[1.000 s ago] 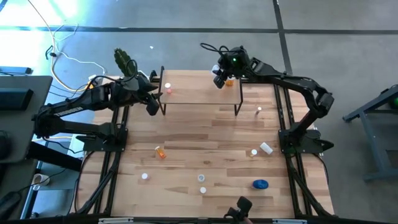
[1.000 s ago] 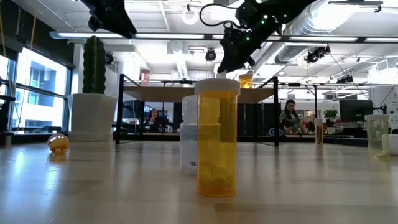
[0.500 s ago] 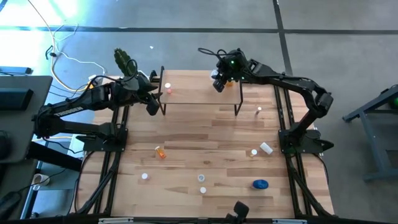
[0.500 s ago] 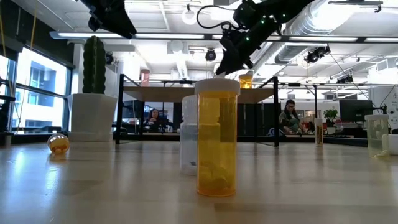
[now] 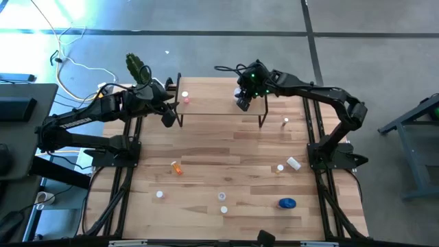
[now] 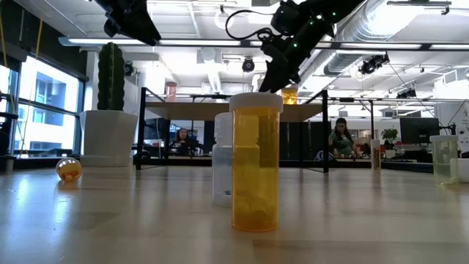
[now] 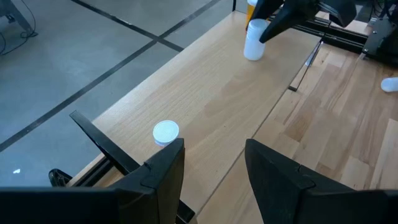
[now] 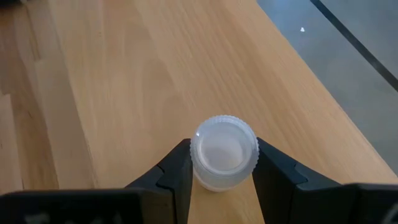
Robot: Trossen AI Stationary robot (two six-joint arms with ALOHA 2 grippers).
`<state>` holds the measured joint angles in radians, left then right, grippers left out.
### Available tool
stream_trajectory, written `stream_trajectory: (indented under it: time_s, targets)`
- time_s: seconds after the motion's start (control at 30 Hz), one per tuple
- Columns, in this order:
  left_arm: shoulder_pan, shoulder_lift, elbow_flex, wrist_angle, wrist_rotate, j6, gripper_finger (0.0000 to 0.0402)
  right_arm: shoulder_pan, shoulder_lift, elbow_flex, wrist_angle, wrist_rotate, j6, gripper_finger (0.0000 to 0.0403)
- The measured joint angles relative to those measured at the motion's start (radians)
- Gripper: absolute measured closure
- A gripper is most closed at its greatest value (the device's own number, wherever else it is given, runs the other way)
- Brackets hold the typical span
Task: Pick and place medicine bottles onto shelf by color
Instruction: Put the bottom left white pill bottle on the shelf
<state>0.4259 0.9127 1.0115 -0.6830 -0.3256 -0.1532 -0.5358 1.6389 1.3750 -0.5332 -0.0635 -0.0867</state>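
Note:
The light-wood shelf (image 5: 212,103) stands at the table's far side. A pink bottle (image 5: 185,97) stands on its left end; its white cap (image 7: 165,132) shows just ahead of my open left gripper (image 7: 214,165), which hovers there touching nothing. My right gripper (image 8: 222,171) is over the shelf's right part, shut on a white bottle (image 7: 254,45). An orange bottle (image 6: 289,95) stands on the shelf just to the right of it. In the low view the white bottle is hidden behind a near orange bottle (image 6: 256,161). My right gripper holds the white bottle by its ribbed white cap (image 8: 224,149), pinched between the two fingers, one on each side. The fingers come from above, slanting down. The bottle is upright with its base (image 7: 252,57) at the shelf board; whether it rests there I cannot tell.
Loose bottles lie on the tabletop nearer the front: an orange one on its side (image 5: 177,167), white-capped ones (image 5: 222,196), a squat blue one (image 5: 287,203), a clear one (image 5: 293,163). A cactus in a white pot (image 6: 110,110) stands beyond the shelf's left end.
My right gripper has moved from the shelf's far edge toward its near edge, staying over the right part and sinking a little. The left arm has kept still.

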Motion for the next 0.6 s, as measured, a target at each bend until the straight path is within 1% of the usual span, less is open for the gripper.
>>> stream_trajectory:
  time_s: [0.1, 0.3, 0.5, 0.6]
  targets:
    - [0.0, 0.0, 0.0, 0.0, 0.0, 0.0, 0.0243, 0.0, 0.0, 0.0, -0.001, 0.001, 0.0, 0.0276]
    - [0.0, 0.0, 0.0, 0.0, 0.002, -0.001, 0.0243, 0.0, 0.0, 0.0, -0.007, 0.003, 0.002, 0.0237]
    - [0.0, 0.0, 0.0, -0.002, 0.045, -0.004, 0.0241, 0.0, 0.002, -0.001, -0.004, 0.003, 0.003, 0.0204]
    - [0.0, 0.0, 0.0, -0.009, 0.067, -0.008, 0.0233, 0.0, 0.002, 0.006, -0.014, 0.003, 0.004, 0.0183]
